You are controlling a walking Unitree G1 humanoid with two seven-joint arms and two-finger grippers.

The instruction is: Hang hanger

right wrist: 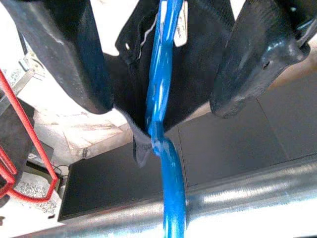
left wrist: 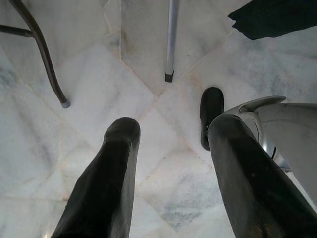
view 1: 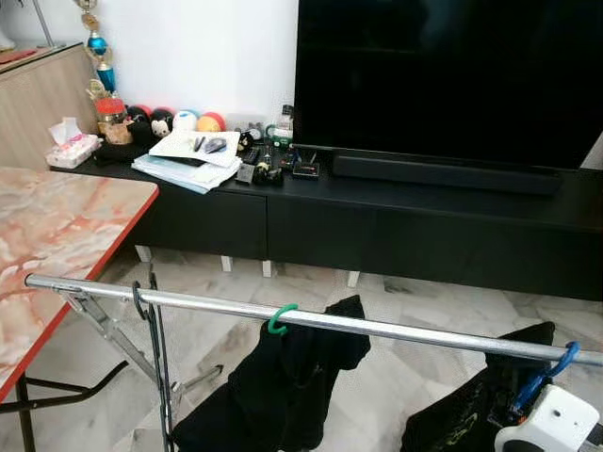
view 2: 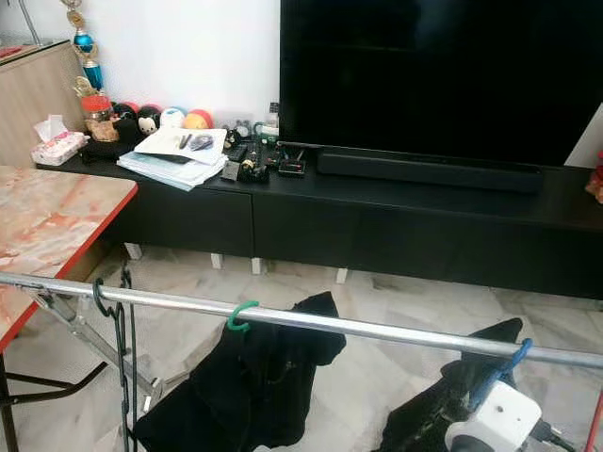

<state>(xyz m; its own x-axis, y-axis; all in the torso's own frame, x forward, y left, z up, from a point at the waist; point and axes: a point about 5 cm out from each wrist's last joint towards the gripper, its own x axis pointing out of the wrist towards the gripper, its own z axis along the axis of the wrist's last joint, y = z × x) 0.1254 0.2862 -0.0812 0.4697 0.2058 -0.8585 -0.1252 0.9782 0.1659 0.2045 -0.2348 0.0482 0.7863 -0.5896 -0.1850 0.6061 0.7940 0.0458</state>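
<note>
At the left edge of the scene stands a marble-patterned table with a red rim, and my left gripper hangs idle beside it over the pale marble floor, its two black fingers spread apart with nothing between them. A silver rail crosses in front of me. Near its left end hang empty black hangers; toward the middle a green hanger hooks over the rail with a black garment draped below it. Near the right end, the blue hanger has its hook over the rail and carries a second black garment. My right gripper sits just under the rail there, fingers parted on either side of the blue hanger's neck, not pressing it.
</note>
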